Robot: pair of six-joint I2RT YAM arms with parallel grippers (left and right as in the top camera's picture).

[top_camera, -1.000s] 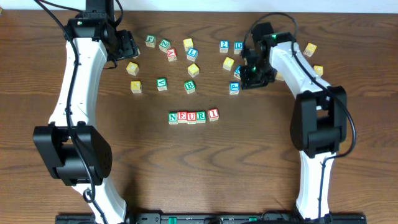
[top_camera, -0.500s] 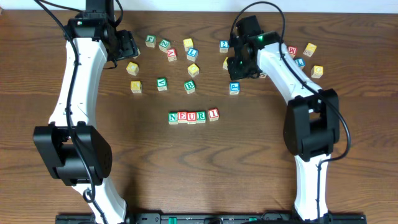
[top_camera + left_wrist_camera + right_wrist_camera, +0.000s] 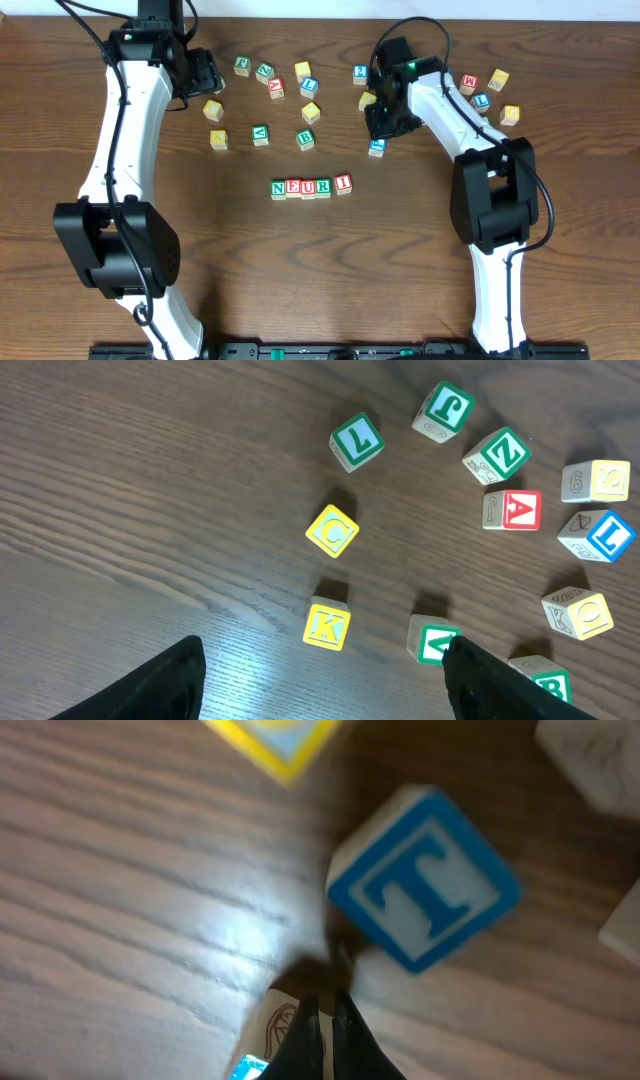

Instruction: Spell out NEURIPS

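The row of blocks N E U R I (image 3: 311, 186) lies mid-table. My right gripper (image 3: 381, 125) is shut with nothing between its fingers (image 3: 325, 1020); the fingertips sit over a block with a drawing on its side (image 3: 275, 1030) and right beside a blue T block (image 3: 425, 890). A blue-lettered block (image 3: 376, 147) lies just below that gripper in the overhead view. My left gripper (image 3: 203, 76) is open and empty (image 3: 320, 700), held above the yellow K block (image 3: 327, 625) and the yellow C block (image 3: 332, 532).
Loose letter blocks are scattered along the back: a green L (image 3: 357, 441), a green Z (image 3: 497, 455), a red A (image 3: 276, 87), a green B (image 3: 305, 139), a blue 2 (image 3: 360, 73), a red W (image 3: 468, 82) and a yellow block (image 3: 510, 114).
My right arm swung left from the right-hand cluster, then came down toward the blue-lettered block, which slid slightly toward the front. The left arm has not moved.
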